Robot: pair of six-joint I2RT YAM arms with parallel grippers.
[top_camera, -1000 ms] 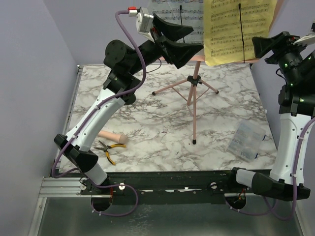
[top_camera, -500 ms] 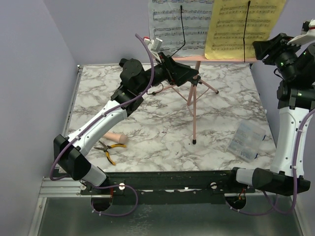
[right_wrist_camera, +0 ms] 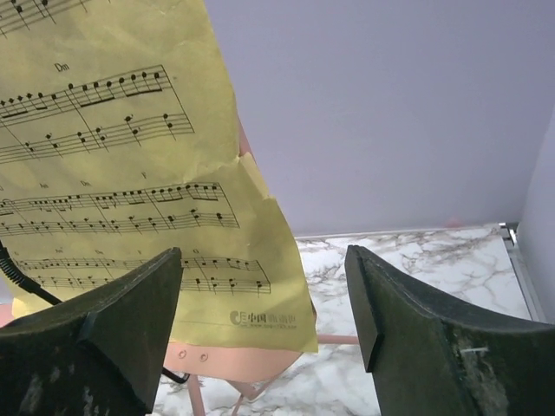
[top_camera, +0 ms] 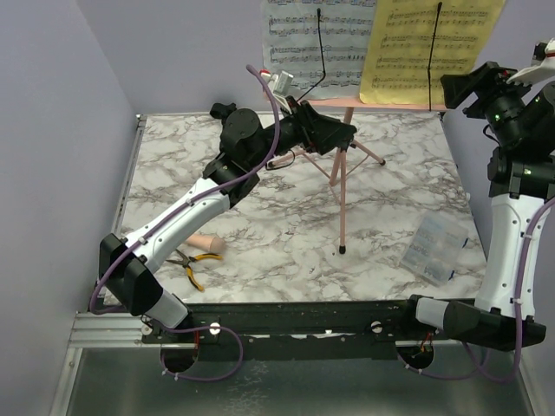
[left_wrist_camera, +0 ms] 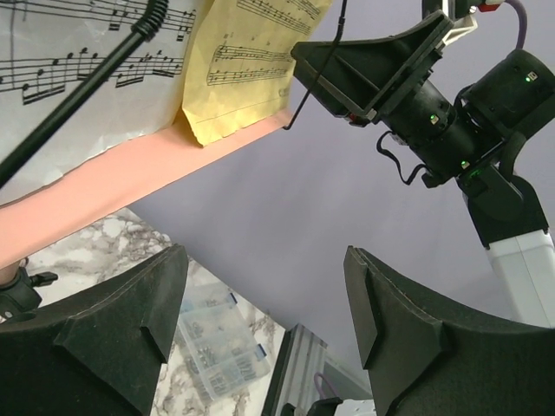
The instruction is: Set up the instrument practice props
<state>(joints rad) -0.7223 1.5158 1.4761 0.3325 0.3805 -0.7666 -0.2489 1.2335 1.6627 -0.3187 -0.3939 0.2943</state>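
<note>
The pink music-stand desk point(top_camera: 395, 105) stands on its tripod pole point(top_camera: 342, 199) at the far side of the marble table point(top_camera: 260, 217). The white page point(top_camera: 299, 39) and the yellow page point(top_camera: 434, 35) rest on its ledge, each behind a thin black wire holder.

The left gripper point(top_camera: 340, 134) hangs just under the ledge, very near the top of the pole. Its fingers point(left_wrist_camera: 104, 329) are apart, with nothing between them. The right gripper point(top_camera: 455, 89) is high up, close to the right edge of the yellow page, and its fingers point(right_wrist_camera: 104, 329) are also apart and hold nothing.

The main danger, I think, is the stand itself. It is tall, and its feet are thin. A sideways push from the left gripper on the pole or the ledge can tip it, and then both pages fall. The right gripper can catch the loose lower corner of the yellow page, which already curls, and fold it or pull it from under the wire.

The beige toy microphone point(top_camera: 205, 243) lies on the table at the near left, partly under the left arm and just beside the yellow-handled pliers point(top_camera: 187, 265). A careless reach there can close on the pliers instead, or make the microphone roll away. I cannot see a microphone stand in any view. The clear plastic box point(top_camera: 431, 247) lies well apart, at the near right.
</note>
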